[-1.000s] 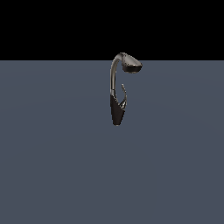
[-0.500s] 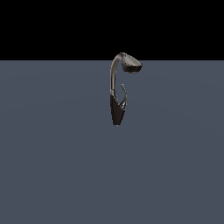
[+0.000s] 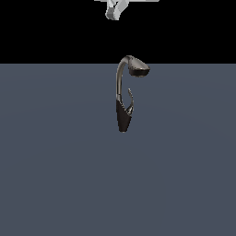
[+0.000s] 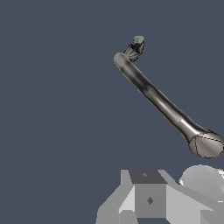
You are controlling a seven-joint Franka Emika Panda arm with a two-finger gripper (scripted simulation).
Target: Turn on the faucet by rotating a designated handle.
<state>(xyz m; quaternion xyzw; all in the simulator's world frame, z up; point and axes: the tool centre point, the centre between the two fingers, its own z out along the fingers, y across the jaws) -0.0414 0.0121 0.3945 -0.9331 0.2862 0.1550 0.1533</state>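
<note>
None of the task had been carried out, as far as these pictures allowed a judgement.

Exterior view: the faucet (image 3: 123,99) stood alone on the grey table (image 3: 55,175), a little toward the exterior view's right of centre and well in front of the table's far edge. Its black tapered base narrowed downward, the arched neck rose above it, and the flattened spout head pointed toward the exterior view's right. The handle (image 3: 130,101), a thin hooked lever, branched from the base on that same side, much shorter than the neck. Nothing touched it. Only a pale fragment of the arm (image 3: 115,8) showed at the upper edge of the frame, well apart from the faucet. The approach, the contact with the handle and the rotation all appeared to be left to do.

Wrist view: the camera looked down along the neck, with the spout head nearest and the base farthest. A small dark part beside the base may have been the handle; this could not be confirmed. The pale body of the hand (image 4: 151,199) filled the lower part of the frame, clear of the faucet. Its fingers were not visible, so its opening could not be told.

Surface and room: the table was a flat, uniform slate grey, unmarked. Beyond its far edge the background was plain black, with no walls or fittings discernible.
</note>
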